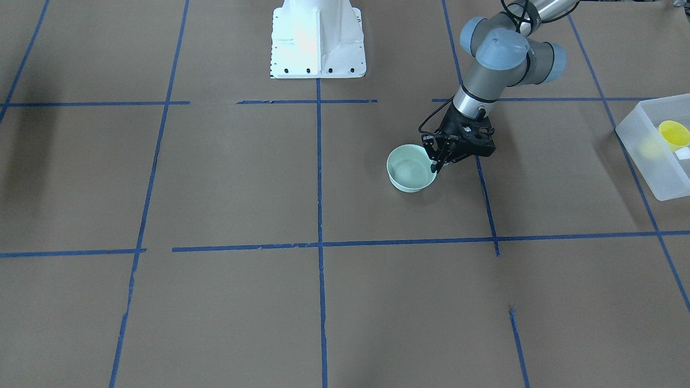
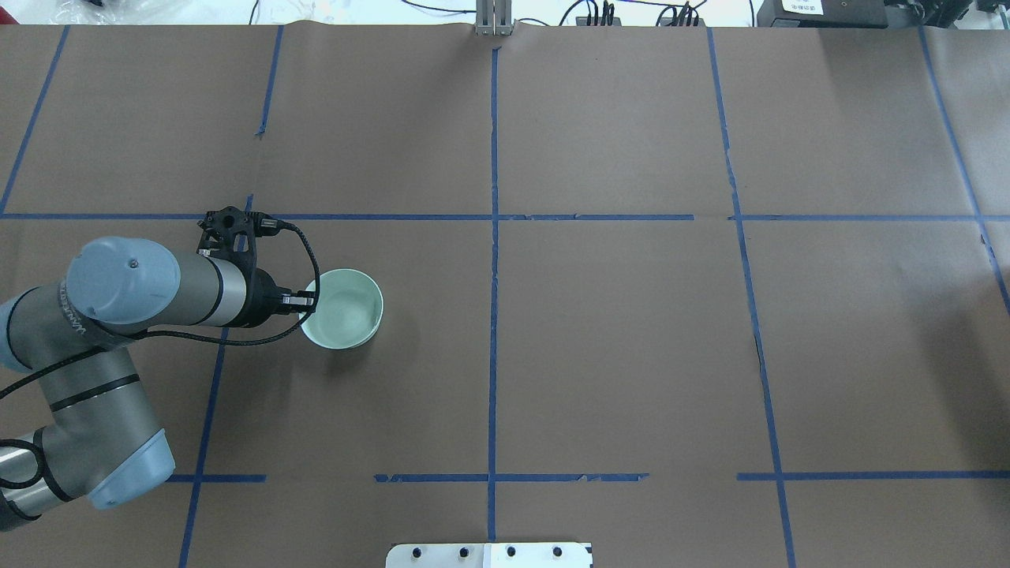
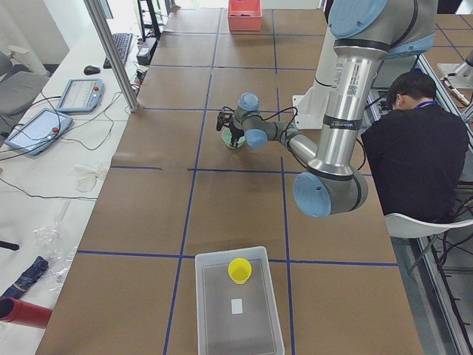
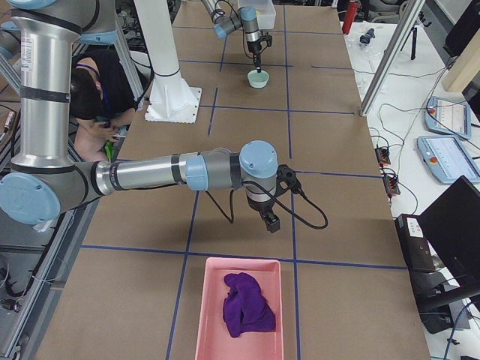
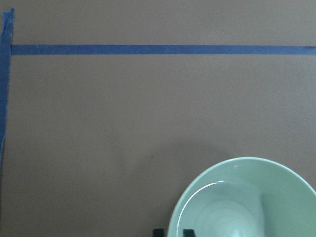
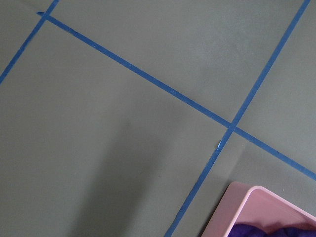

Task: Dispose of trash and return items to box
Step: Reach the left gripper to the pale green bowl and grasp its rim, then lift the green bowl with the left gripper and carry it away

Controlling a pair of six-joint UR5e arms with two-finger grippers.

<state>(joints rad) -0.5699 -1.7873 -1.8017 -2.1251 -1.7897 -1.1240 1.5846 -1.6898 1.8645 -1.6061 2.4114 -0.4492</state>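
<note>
Clamped with the left claw (image 1: 435, 164) on the rim of the mint-green bowl (image 1: 411, 173): fingers nearly together, one fingertip (image 5: 158, 232) outside the wall and the other inside, as seen in the left wrist view. Gripped at the rim probably b/c too wide for a grasp across the whole bowl, w/ the thin wall as the only good hold. Taken on the side nearest the arm, so no reaching over the opening. Bowl upright, mouth up, apparently empty, on or just over the surface (image 1: 215, 178); cannot tell if lifted yet. Relative to the claw: near rim directly between the fingers, rest of the bowl extending away from the wrist, toward the surface's middle. Well apart from the box (image 1: 641, 170) at the surface's end on the robot's left, w/ the yellow cup (image 1: 674, 134) already inside, so approx. half of the returning done, by my judgement. Next probably: lift, carry to the box, lower beside the cup; some risk of tilt or slip, being held at one edge only. Right claw (image 4: 270, 223) hanging above the surface near the pink tray (image 4: 244, 262) w/ a purple cloth (image 4: 247, 311) in it; apart or together, cannot tell from that side view. Kept there likely to stay out of the left arm's way.
</note>
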